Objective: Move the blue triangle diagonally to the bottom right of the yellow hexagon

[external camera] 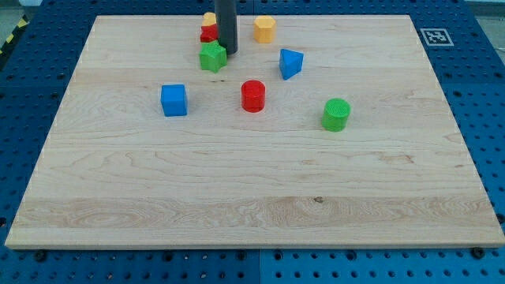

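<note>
The blue triangle [290, 63] lies on the wooden board, below and to the right of the yellow hexagon [265, 28] near the view's top. My tip [228, 51] comes down from the top edge and ends just right of the green star-shaped block [212, 57], touching or nearly touching it. The tip is well left of the blue triangle and left of the yellow hexagon.
A red block [208, 34] with a yellow block [209, 19] behind it sits left of the rod. A blue cube [173, 100], a red cylinder [253, 95] and a green cylinder [336, 113] lie mid-board. The board's top edge [331, 16] is close to the hexagon.
</note>
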{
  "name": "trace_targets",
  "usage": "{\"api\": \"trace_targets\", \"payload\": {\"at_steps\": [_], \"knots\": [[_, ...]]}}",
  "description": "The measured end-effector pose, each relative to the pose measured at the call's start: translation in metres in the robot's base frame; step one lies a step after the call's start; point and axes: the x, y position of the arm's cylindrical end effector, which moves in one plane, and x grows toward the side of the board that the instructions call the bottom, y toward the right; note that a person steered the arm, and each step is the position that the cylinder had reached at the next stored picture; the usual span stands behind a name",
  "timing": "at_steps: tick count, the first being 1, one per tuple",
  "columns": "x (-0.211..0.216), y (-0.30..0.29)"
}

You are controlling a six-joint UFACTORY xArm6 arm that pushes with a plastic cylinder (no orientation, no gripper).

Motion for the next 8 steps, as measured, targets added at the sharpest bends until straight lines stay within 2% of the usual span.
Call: {"api": "trace_targets", "payload": {"at_steps": [2, 3, 4, 6, 8], "knots": [[0.04, 0.0], [0.045, 0.0], [0.045, 0.0], [0.005, 0.039], [0.01, 0.053]]}}
